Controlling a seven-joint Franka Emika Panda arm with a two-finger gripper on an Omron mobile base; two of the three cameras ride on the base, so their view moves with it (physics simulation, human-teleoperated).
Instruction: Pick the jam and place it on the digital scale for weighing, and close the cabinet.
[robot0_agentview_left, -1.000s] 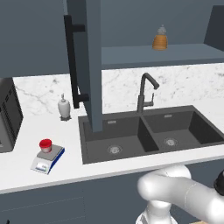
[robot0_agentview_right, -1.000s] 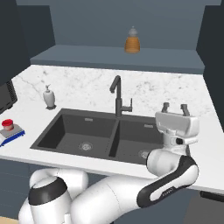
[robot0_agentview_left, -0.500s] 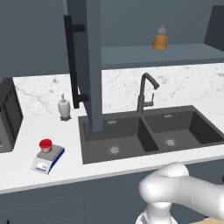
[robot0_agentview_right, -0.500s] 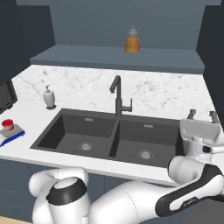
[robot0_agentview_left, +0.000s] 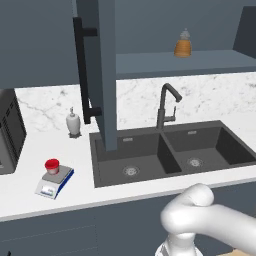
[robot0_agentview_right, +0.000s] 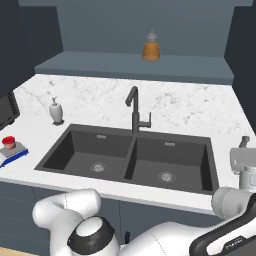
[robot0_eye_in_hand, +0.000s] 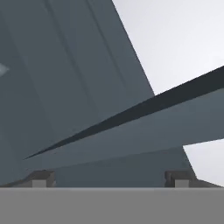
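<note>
On the table left of the sink (robot0_agentview_left: 165, 150), one jam (robot0_agentview_left: 51, 165) sits on the one digital scale (robot0_agentview_left: 54, 181). What remains is the cabinet (robot0_agentview_left: 102, 75), its door swung out over the basin: rigid, probably light on its hinges, best pushed at the flat face or taken by the black handle (robot0_agentview_left: 84, 75). One claw (robot0_eye_in_hand: 109, 178), fingers apart and empty, points at slate-blue panels
</note>
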